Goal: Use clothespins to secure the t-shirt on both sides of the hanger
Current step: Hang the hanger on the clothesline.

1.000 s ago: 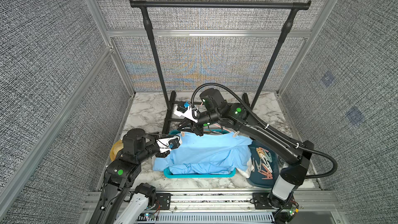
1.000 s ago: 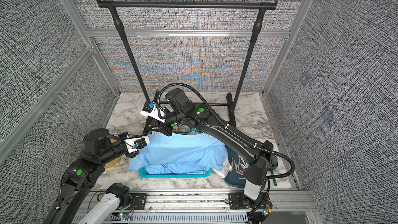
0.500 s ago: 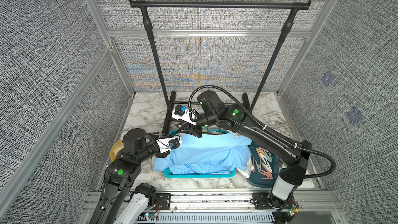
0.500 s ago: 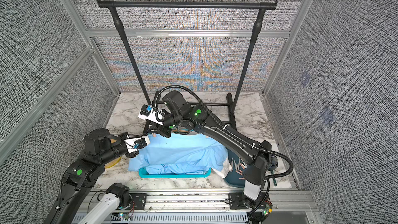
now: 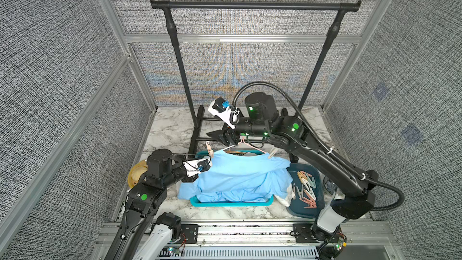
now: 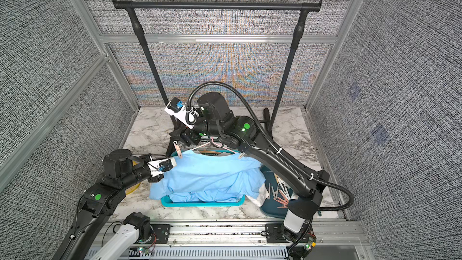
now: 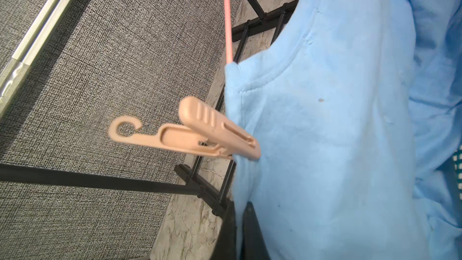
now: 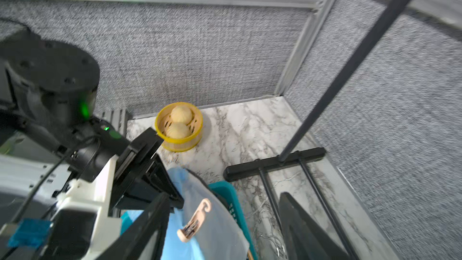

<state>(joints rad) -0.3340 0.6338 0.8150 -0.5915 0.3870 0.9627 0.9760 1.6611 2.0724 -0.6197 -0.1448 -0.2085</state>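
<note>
The right claw [image 5: 219,137] has been opened wide off the beige peg [image 7: 200,136], left clipped at ten o'clock on the shirt [image 5: 240,171] opposite a second peg [image 5: 272,153] at two o'clock, while the shirt is pinched by the left claw [image 7: 238,221], so both sides seem secured.

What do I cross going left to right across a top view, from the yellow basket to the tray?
yellow basket → beige clothespin → white clothespin → dark tray of loose clothespins
</note>
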